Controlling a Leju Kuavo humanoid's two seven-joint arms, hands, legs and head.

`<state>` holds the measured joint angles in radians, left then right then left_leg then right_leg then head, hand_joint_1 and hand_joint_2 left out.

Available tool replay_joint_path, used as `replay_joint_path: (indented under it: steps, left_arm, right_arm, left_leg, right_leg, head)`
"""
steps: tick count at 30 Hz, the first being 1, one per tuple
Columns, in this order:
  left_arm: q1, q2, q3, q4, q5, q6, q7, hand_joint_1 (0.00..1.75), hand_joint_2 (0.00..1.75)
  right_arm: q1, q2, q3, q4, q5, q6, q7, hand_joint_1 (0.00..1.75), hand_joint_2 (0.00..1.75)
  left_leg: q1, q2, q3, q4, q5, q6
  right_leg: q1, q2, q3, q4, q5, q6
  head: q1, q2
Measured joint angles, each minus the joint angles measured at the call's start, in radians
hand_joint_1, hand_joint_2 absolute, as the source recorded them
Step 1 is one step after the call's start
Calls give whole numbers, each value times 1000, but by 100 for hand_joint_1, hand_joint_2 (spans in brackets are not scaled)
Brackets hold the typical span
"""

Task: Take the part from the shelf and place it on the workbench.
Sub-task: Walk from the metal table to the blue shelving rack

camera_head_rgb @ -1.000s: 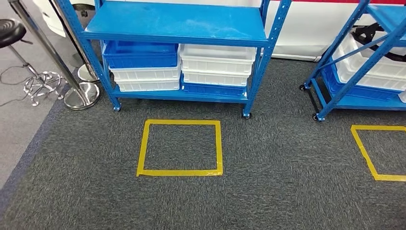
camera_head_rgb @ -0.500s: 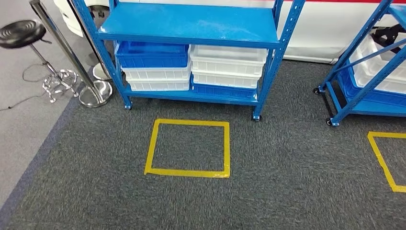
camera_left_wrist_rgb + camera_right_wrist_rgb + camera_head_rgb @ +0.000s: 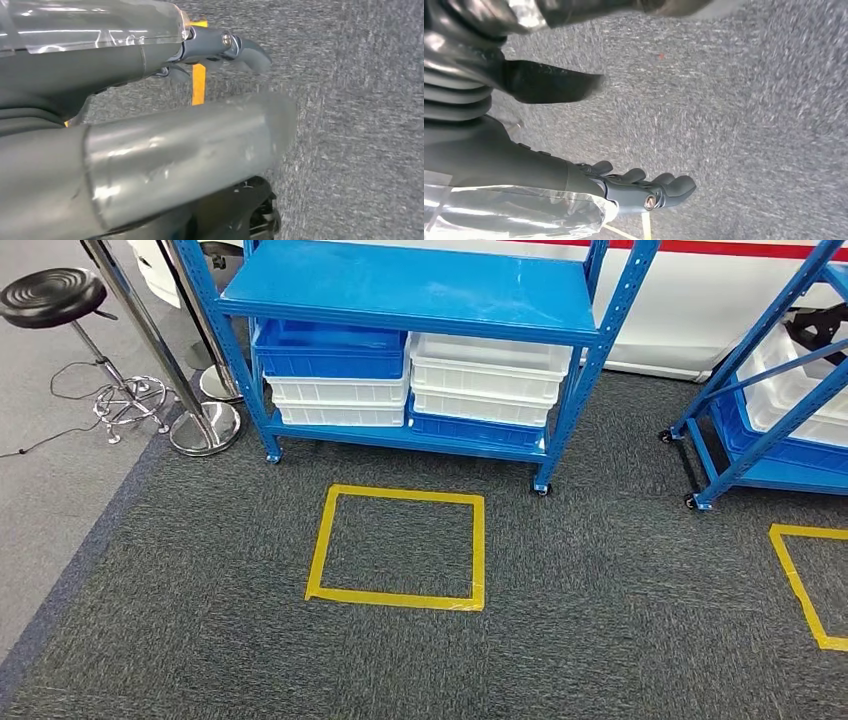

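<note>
Carpet (image 3: 600, 620), dark grey and speckled, spreads across the floor below the robot, with a yellow tape square (image 3: 398, 547) marked on it just in front of a blue shelf (image 3: 410, 290) on small wheels. The shelf's broad upper deck is bare blue metal; on the lower level sit stacked bins, a blue bin (image 3: 330, 348) over white ones on the left, white bins (image 3: 488, 375) over a blue one on the right. No part can be made out on the shelf, and what the bins hold cannot be told. A second blue shelf (image 3: 770, 390) stands well apart to the right, with another yellow tape mark (image 3: 800, 585) before it. A black stool (image 3: 50, 295) stands to the left on paler flooring, and a chrome post on the edge of the dark carpet. The left hand (image 3: 220, 47) hangs above the carpet, fingers loosely extended and apart, holding nothing. The right hand (image 3: 644, 187) likewise hangs over the carpet, its dark fingers lightly curled yet separate, with nothing between them
</note>
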<state>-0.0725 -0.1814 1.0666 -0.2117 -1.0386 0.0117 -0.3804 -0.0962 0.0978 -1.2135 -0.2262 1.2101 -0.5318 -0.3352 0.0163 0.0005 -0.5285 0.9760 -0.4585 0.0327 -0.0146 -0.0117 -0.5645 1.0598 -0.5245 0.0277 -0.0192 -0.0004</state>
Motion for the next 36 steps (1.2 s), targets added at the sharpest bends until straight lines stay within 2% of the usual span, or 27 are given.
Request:
replay_joint_path:
  steps: [1,3,4,5,6,8,9,11,13,14,16,18,19,20,21,23,24,25,27,29,30,31,33,34,35,36]
  left_arm:
    - [-1,0,0,0,0,0,0,0,0]
    - [0,0,0,0,0,1,0,0,0]
    - [0,-1,0,0,0,1,0,0,0]
    - [0,-1,0,0,-1,1,0,0,0]
    - [0,-1,0,0,-1,1,0,0,0]
    - [0,-2,0,0,-3,1,0,0,0]
    - [-1,-3,0,1,-4,1,0,0,0]
    - [-2,-4,0,1,-5,2,-1,0,0]
    - [-2,-4,0,1,-6,5,-1,0,0]
    - [-2,-3,0,1,-7,6,-1,0,0]
    - [-2,-3,0,1,-8,7,-1,0,0]
    - [-1,-2,0,1,-10,7,0,0,0]
    - [0,-2,0,1,-12,7,0,0,0]
    - [1,-2,0,1,-15,7,0,0,0]
    - [1,-1,0,1,-17,7,0,0,0]
    - [0,0,0,1,-19,6,-1,0,0]
    - [-1,1,0,1,-19,6,-1,0,0]
    - [-2,1,0,1,-19,5,-1,0,0]
    - [-1,3,0,1,-18,4,-1,0,0]
    - [2,7,1,1,-16,3,0,0,0]
    - [2,9,1,1,-15,3,0,0,0]
    - [2,10,1,1,-14,3,1,0,0]
    - [2,11,1,1,-11,3,1,0,0]
    - [2,11,1,1,-10,2,2,0,0]
    - [3,12,1,1,-9,1,2,0,0]
    - [3,12,1,1,-9,0,2,0,0]
  right_arm:
    - [0,0,0,0,0,0,0,0,175]
    - [1,0,0,1,2,1,0,0,175]
    - [2,0,0,1,3,1,0,0,175]
    - [3,0,0,1,4,1,0,0,175]
    - [4,0,0,1,6,1,-1,0,175]
    - [4,-1,3,1,14,-1,-4,0,175]
    - [4,-1,4,1,17,-2,-7,0,175]
    - [3,-2,8,1,22,-4,-10,0,175]
    - [3,0,10,1,27,-6,-11,0,175]
    - [3,1,11,1,27,-7,-13,0,175]
    - [3,4,11,1,22,-8,-23,0,175]
    - [3,7,11,1,15,-7,-27,0,175]
    - [3,8,11,2,11,-3,-24,0,175]
    - [3,9,11,2,7,2,-20,0,175]
    - [2,10,11,3,2,11,-15,0,175]
    - [3,13,11,5,-7,30,-10,0,175]
    - [3,14,11,5,-9,40,-8,0,131]
    - [3,15,11,6,-12,47,-8,0,87]
    - [3,18,11,6,-16,61,-9,0,0]
    - [3,20,11,6,-18,71,-11,0,0]
    - [3,21,11,6,-19,74,-13,0,0]
    - [3,23,10,7,-21,78,-14,0,0]
    - [4,26,10,8,-25,83,-17,0,87]
    - [5,26,9,8,-27,86,-18,0,131]
    - [5,27,8,9,-30,88,-18,0,175]
    - [5,27,8,9,-32,91,-18,0,175]
  left_leg:
    - [-1,0,-1,0,1,3]
    - [-1,-1,-5,1,1,6]
    - [-2,-2,-5,2,1,7]
    - [-2,-3,-5,3,0,6]
    - [-2,-6,-4,4,-1,5]
    - [-5,-9,0,5,-4,1]
    - [-6,-9,-1,6,-5,-3]
    - [-7,-10,-3,7,-7,-14]
    - [-7,-9,-3,10,-10,-26]
    - [-7,-8,-9,25,-23,-31]
    - [-4,-7,-49,116,-78,-38]
    - [-3,-7,-113,249,-137,-44]
    - [-2,-6,-132,288,-144,-47]
    - [-1,-6,-133,289,-131,-49]
    - [-1,-6,-115,249,-99,-49]
    - [0,-2,-49,111,-31,-47]
    - [-1,-1,-24,58,-13,-43]
    - [-2,-1,-11,28,-8,-39]
    - [-5,-3,-9,19,-10,-29]
    - [-4,-3,-8,12,-5,-14]
    - [-2,-2,-7,8,-1,-7]
    - [0,-2,-7,5,1,-1]
    - [0,-2,-10,5,2,3]
    - [0,-2,-12,7,2,4]
    - [-1,-3,-12,8,1,3]
    - [-1,-4,-12,9,1,3]
  right_leg:
    - [0,2,-29,62,-35,3]
    - [-1,3,-91,189,-91,7]
    - [-1,4,-107,222,-94,8]
    - [-2,4,-103,213,-76,7]
    - [-2,5,-82,168,-42,3]
    - [3,9,-16,29,30,-11]
    - [7,10,8,-24,48,-18]
    - [12,11,22,-63,51,-26]
    - [9,9,24,-72,54,-32]
    - [6,7,27,-78,56,-37]
    - [2,3,31,-85,60,-45]
    - [3,1,30,-84,59,-50]
    - [4,0,31,-83,58,-50]
    - [4,0,31,-82,57,-49]
    - [4,0,33,-79,55,-48]
    - [5,0,35,-73,49,-41]
    - [7,0,34,-69,46,-37]
    - [9,0,32,-66,45,-32]
    - [9,0,28,-64,45,-22]
    - [5,1,24,-50,32,-12]
    - [3,3,14,-25,13,-7]
    - [1,4,-9,26,-18,-2]
    - [0,6,-72,157,-82,4]
    - [0,6,-97,207,-97,5]
    - [0,7,-104,218,-89,5]
    - [0,7,-92,191,-62,2]
  head:
    - [0,0]
    - [0,0]
    - [0,0]
    - [0,0]
    - [0,0]
    - [0,0]
    - [0,0]
    - [0,0]
    - [0,0]
    - [0,0]
    - [0,0]
    - [0,0]
    - [0,0]
    - [0,0]
    - [0,0]
    - [-1,0]
    - [0,0]
    - [0,0]
    - [0,0]
    - [0,0]
    - [0,0]
    - [0,0]
    - [0,0]
    - [0,0]
    - [0,0]
    - [0,0]
